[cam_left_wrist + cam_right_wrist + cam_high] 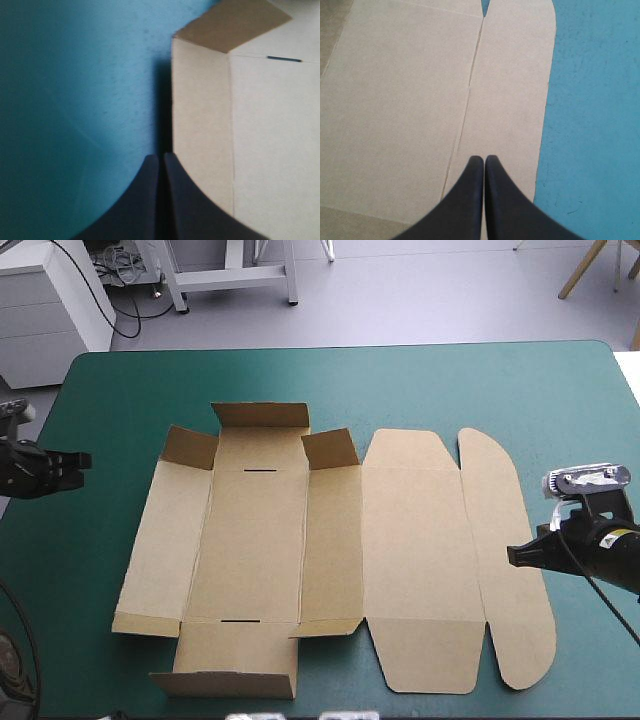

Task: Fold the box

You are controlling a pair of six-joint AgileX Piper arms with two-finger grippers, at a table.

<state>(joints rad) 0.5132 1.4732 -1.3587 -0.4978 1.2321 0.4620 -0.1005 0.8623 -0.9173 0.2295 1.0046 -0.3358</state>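
The left gripper (161,157) and right gripper (484,159) are both closed and empty, left beside the box (410,540), right over its rounded end flap. The box lies nearly flat mid-table. The board looks light and stiff, likely best pinched at a free flap edge.

The box (330,550) before me is a sheet of brown board, paper-like and matt. Its face is smooth save for pressed crease lines and two thin cut slots. The teal-green tabletop cover (120,400) is matt too, with a fine grain and a few faint scuffs seen up close. My left claw (161,157) and right claw (484,157) are black, smooth and dull. Whether they are plastic or rubber I cannot tell.
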